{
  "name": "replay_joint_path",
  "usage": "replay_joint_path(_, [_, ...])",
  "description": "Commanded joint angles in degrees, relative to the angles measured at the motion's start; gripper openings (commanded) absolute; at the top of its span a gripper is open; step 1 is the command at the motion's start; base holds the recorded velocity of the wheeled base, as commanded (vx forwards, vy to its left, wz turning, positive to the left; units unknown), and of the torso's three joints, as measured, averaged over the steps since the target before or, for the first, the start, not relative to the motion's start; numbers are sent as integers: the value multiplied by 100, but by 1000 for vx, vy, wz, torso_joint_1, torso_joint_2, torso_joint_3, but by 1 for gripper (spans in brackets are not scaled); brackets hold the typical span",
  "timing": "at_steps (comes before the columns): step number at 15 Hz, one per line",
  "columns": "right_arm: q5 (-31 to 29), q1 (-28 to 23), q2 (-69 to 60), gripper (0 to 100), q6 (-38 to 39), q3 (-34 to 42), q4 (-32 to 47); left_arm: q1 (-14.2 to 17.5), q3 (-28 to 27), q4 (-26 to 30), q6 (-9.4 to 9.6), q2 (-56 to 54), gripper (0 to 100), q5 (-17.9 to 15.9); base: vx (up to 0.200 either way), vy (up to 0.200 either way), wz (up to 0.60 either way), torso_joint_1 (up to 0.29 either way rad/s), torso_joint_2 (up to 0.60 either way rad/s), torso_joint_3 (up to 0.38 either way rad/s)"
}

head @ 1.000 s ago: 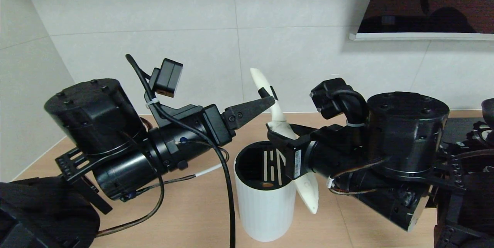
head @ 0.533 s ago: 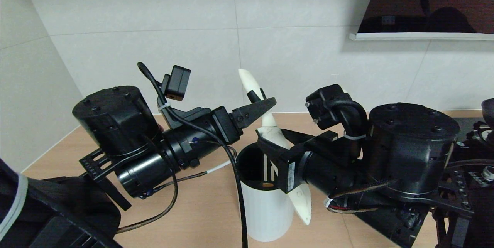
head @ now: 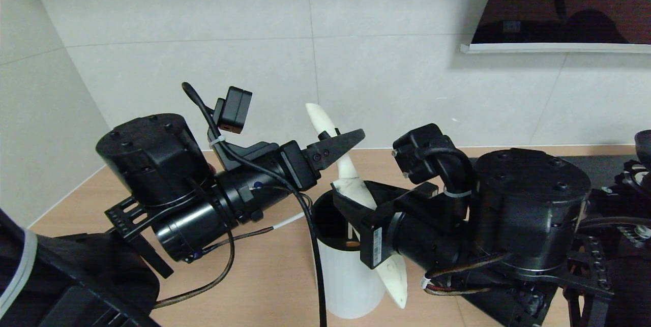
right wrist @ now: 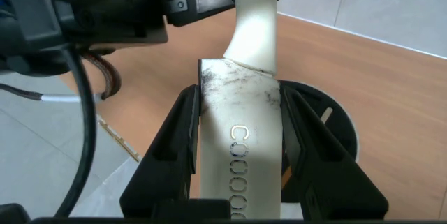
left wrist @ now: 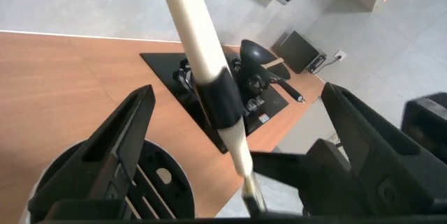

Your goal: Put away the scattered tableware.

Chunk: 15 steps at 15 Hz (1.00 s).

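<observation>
Right claw (right wrist: pixel 237 95): clamped on the spatula (head: pixel 350 172) at its neck, where the handle widens into the blade, just above the holder (head: pixel 348 286).
Left claw (left wrist: pixel 236 95): spread wide, one finger on either side of the handle's black band (left wrist: pixel 220 102); it appears to touch neither.
Spatula: tilted, handle up toward the wall and blade down. The blade seems to hang outside the holder's near wall, not in its mouth.
Holder: white cylinder, upright on the counter (head: pixel 264 286), dark and slotted inside.
Risk, drop: if the right claw lets go before the left has closed on the band, the spatula would likely fall to the counter beside the holder.
Risk, miss: with the blade outside the rim, a straight lowering would probably slide it down the wall and not into the holder.
Risk, tip: a sideways swing of the blade against the wall could push the holder over or shove it along the counter.
Risk, clash: the two claws sit very near each other on one handle, so a small misalignment could knock finger against finger and twist the spatula in its grip.
Writing: raised letters (right wrist: pixel 239 168) run along the spatula's neck, partly cut off. A barcode sticker (head: pixel 377 245) sits on the right claw's body, too small to read.
</observation>
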Motion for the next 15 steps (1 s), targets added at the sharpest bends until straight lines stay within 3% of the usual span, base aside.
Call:
replay_joint_path(1, [-3,68,14,0,8,2,-3,-1,10,-2,9,17,100,5,0,0,0,0,0,0])
replay_joint_path(5, [-3,94,14,0,-1,20,-3,-1,10,-2,9,17,100,5,0,0,0,0,0,0])
replay_joint_path(6, [-3,103,23,0,-1,29,-3,-1,10,-2,9,17,0,5,0,0,0,0,0,0])
replay_joint_path(15, [-29,94,-12,0,-1,29,-82,-1,36,-2,9,-18,0,-3,0,0,0,0,0,0])
